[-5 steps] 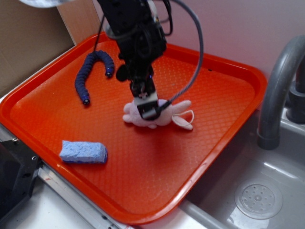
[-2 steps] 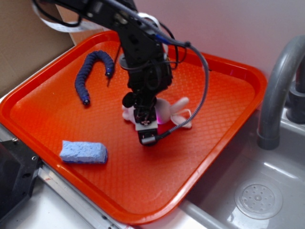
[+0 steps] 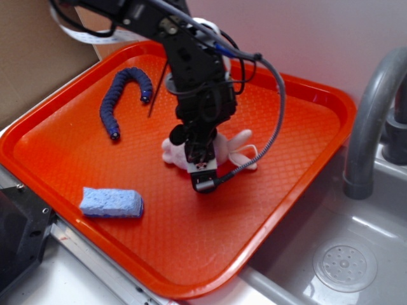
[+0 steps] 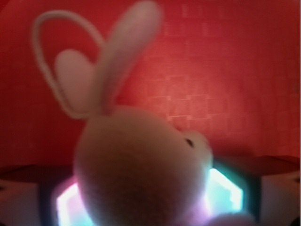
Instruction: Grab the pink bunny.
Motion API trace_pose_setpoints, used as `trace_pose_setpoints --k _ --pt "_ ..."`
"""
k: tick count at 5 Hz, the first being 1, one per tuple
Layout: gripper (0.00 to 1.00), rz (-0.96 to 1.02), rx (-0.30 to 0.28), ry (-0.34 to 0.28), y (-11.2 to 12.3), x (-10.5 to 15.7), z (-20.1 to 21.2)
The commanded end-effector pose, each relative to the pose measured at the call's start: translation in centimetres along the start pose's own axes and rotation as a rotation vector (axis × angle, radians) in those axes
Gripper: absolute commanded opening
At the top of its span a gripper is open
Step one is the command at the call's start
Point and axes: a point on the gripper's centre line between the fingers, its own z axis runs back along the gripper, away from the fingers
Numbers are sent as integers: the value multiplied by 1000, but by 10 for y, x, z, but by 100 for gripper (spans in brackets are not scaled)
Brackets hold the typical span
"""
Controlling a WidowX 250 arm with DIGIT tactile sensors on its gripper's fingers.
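The pink bunny [image 3: 230, 147] lies near the middle of the orange tray [image 3: 299, 146], its long ears pointing right. My gripper [image 3: 196, 152] is down over the bunny's body, its arm hiding most of the plush. In the wrist view the bunny's head [image 4: 141, 165] fills the space between the two glowing pads [image 4: 225, 190], with both ears and a cord loop lying on the tray [image 4: 221, 66] beyond. The gripper [image 4: 148, 200] stands wide, one finger on each side of the bunny. The bunny still rests on the tray.
A dark blue segmented worm toy [image 3: 119, 94] lies at the tray's back left. A blue sponge [image 3: 111, 202] lies at the front left. A grey faucet [image 3: 369, 121] and sink basin [image 3: 343, 260] are to the right. A cardboard wall [image 3: 38, 51] stands at the left.
The gripper has come down from above the bunny to straddle it and shifted slightly toward the front. The bunny, worm and sponge have stayed in place.
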Motion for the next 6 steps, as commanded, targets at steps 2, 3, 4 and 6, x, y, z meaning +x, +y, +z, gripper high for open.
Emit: trace_pose_setpoints --k 2,3,4,6 --pt "0 400 106 -4 51 -28 117" --pt "0 573 54 -11 65 -47 154" --pt "0 683 29 -42 76 -58 181" --pt "0 585 43 -131 87 -45 181"
